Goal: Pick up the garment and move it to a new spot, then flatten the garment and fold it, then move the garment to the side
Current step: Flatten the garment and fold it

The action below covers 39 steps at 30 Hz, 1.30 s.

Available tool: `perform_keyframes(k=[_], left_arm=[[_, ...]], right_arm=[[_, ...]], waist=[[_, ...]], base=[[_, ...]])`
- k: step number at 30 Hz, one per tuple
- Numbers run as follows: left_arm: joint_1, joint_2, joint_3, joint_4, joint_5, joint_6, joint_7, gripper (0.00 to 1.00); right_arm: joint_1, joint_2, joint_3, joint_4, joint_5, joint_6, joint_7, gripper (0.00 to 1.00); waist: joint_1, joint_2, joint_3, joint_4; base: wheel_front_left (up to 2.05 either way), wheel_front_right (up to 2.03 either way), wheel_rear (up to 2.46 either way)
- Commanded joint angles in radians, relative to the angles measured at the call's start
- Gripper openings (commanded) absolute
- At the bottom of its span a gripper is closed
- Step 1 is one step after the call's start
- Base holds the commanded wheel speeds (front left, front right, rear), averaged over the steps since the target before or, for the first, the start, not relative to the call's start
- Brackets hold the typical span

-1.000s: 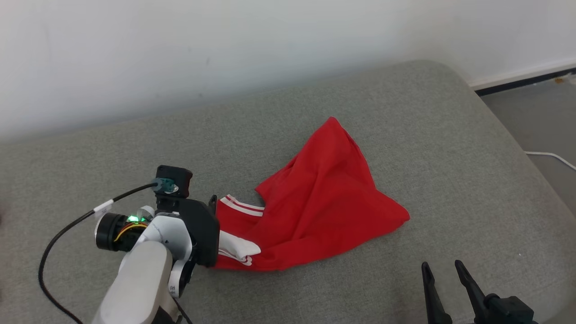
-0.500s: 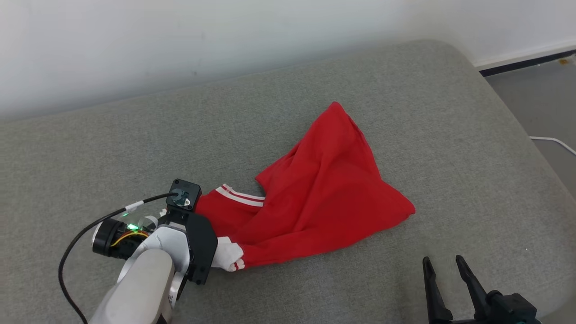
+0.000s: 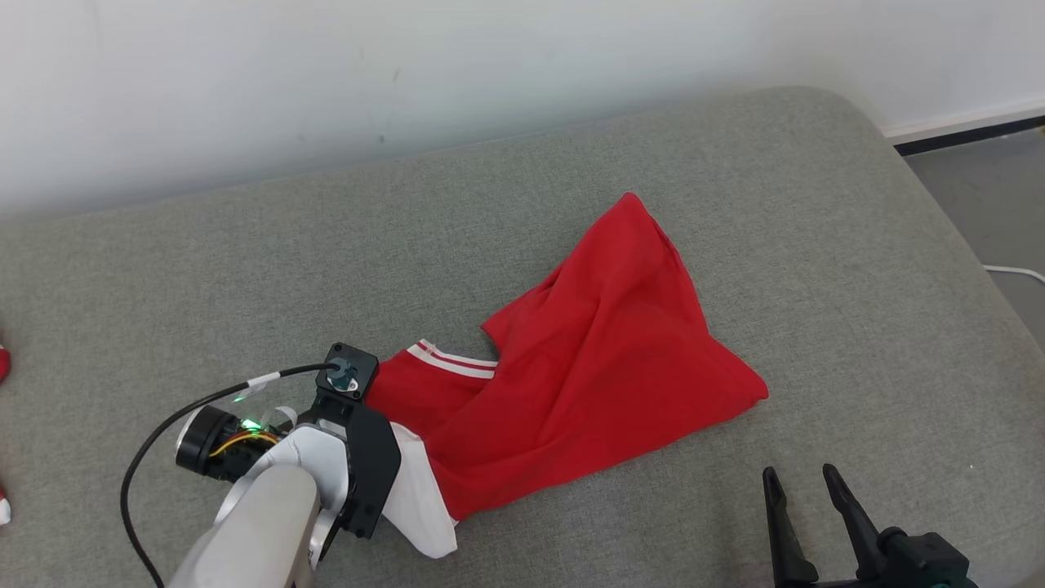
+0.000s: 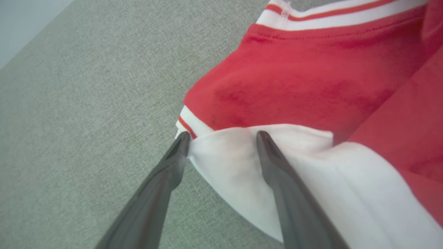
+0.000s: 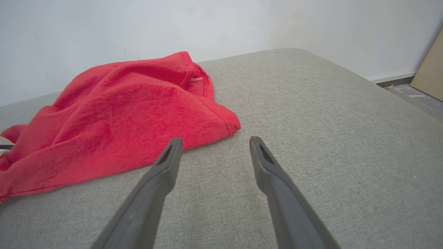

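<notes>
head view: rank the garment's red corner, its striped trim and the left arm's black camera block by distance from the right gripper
1. red corner, just up-left of the right gripper
2. striped trim, left of centre
3. black camera block, farther left still, beside the trim

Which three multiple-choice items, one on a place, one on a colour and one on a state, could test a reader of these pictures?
1. Where does the garment lie? A shelf; B grey cushion; C basket.
2. Its main colour? A blue; B green; C red.
3. The right jaws? A open, empty; B shut on garment; C shut on cup.
Key: B, cushion lies beneath it; C, red with white trim; A, fingers apart, nothing between.
</notes>
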Motion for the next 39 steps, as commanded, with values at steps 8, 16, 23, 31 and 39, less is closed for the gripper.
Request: perform_keyframes(k=[8, 16, 23, 31, 39], left_arm=[[0.019, 0.013, 0.004, -0.014, -0.014, 0.01, -0.034, 0.19], [0.061, 0.004, 0.076, -0.065, -0.086, 0.043, -0.185, 0.0], [0.092, 0.01, 0.154, -0.072, -0.129, 0.092, -0.397, 0.0], [0.103, 0.009, 0.244, -0.002, -0.19, 0.142, -0.581, 0.16], [0.192, -0.018, 0.319, 0.085, -0.29, 0.121, -0.662, 1.0]], right_arm=[[-0.004, 0.0, -0.005, 0.005, 0.008, -0.003, -0.005, 1.0], [0.001, 0.0, -0.011, 0.006, 0.005, -0.003, -0.007, 1.0], [-0.002, 0.0, -0.006, 0.002, -0.003, -0.003, 0.002, 1.0], [-0.006, 0.0, -0.001, -0.003, -0.012, -0.003, 0.013, 1.0], [0.015, 0.0, -0.015, -0.016, -0.017, -0.003, 0.032, 1.0]], waist=[[0.0001, -0.0001, -0.004, 0.003], [0.0001, -0.0001, -0.015, 0.03], [0.0001, -0.0001, -0.016, 0.05], [0.0001, -0.0001, -0.022, 0.047], [0.0001, -0.0001, -0.058, 0.053]], base=[[0.0, 0.0, 0.0], [0.0, 0.0, 0.0], [0.0, 0.0, 0.0], [0.0, 0.0, 0.0], [0.0, 0.0, 0.0]])
